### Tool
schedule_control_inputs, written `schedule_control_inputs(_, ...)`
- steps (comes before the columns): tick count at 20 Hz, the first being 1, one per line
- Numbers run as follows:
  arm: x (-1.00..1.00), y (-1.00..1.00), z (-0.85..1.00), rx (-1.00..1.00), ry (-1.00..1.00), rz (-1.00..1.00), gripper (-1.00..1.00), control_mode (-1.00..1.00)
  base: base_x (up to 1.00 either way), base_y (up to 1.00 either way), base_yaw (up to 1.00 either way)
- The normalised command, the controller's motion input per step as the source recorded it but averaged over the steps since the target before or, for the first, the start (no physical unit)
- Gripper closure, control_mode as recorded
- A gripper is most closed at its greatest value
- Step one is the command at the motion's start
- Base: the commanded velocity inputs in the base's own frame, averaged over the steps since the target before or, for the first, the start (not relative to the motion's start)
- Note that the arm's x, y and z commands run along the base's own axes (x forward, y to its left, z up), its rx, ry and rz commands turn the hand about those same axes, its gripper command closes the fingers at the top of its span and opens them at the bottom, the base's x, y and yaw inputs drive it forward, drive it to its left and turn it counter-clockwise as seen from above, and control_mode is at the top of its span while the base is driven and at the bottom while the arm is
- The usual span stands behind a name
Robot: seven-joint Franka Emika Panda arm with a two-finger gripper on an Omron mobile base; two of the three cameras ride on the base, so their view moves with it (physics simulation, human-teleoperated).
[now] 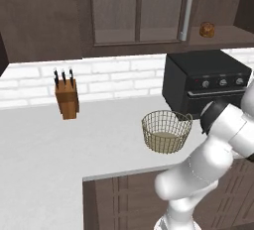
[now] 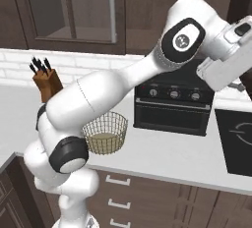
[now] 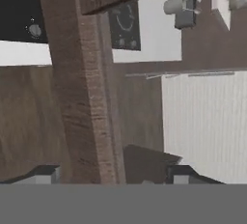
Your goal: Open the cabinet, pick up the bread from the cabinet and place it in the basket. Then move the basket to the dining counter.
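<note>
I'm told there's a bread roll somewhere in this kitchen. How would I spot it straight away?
Find the black countertop oven against the white brick wall, then look straight up to the dark wooden wall cabinet above it. On its open shelf, right of the long silver handle, sits the bread: a small, lumpy, golden-brown ball, far smaller than the wire basket on the counter below.

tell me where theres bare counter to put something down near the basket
The white counter lies bare between the knife block and the basket, and along the front edge left of the basket. It is crowded to the right, where the basket sits close to the black oven.
</note>
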Motion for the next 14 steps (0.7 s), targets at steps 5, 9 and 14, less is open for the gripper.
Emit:
schedule_control_inputs(5, -0.29, 0.46, -0.08, 0.37, -0.16, 0.04, -1.00, -1.00, 0.00, 0.00, 0.00)
schedule_control_inputs(9, -0.02, 0.95, -0.47, 0.35, -0.01, 0.07, -1.00, -1.00, 0.00, 0.00, 0.00)
schedule_control_inputs(14, 0.00, 1.00, -0.61, 0.07, 0.00, 0.01, -1.00, -1.00, 0.00, 0.00, 0.00)
